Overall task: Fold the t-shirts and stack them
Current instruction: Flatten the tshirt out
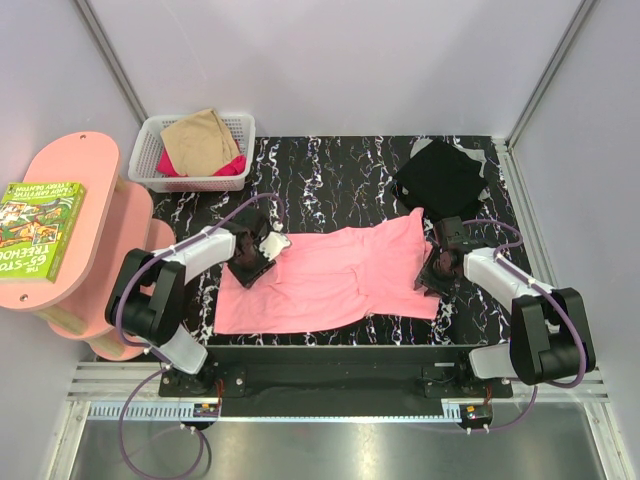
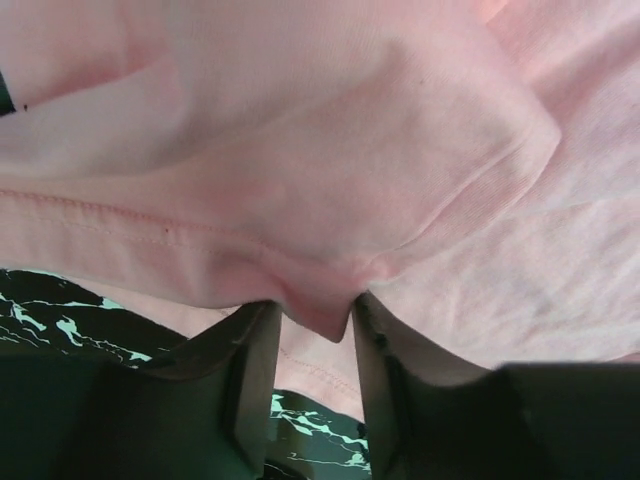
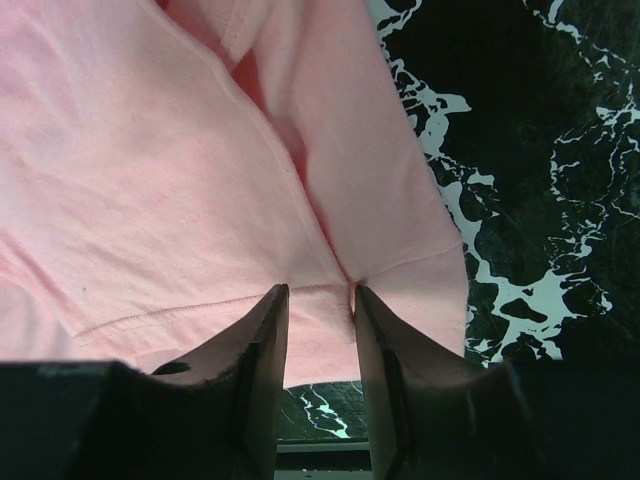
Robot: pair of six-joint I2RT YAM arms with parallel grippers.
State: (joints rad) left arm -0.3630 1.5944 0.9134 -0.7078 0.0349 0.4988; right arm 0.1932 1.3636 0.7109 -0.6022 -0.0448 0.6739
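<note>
Salmon-pink t-shirt (image 1: 340, 282) lies spread flat mid-surface (image 1: 350, 165), btwn the two arms. Step in hand looks like taking hold of both ends for the 1st fold. Left hand (image 2: 312, 312) has a tuck of pink cloth nipped btwn its fingers (image 2: 255, 350), just by a stitched hem. Right hand (image 3: 320, 298) straddles the hem at the other end, half closed, cloth puckering there; can't tell if it truly grips. To do it well: catch all layers in each pinch, not just the top one, lift both ends level & together, keep cloth taut so the fold runs straight, then lay edge on edge. Only the top view gives the layout: black t-shirt (image 1: 440, 175) looks folded at back right, tan t-shirt (image 1: 200, 140) & magenta t-shirt (image 1: 236, 166) sit in the basket (image 1: 190, 184) back left. Only the wrist views show the pinch itself, i.e. stitching & creases, which the hands hide from above.
</note>
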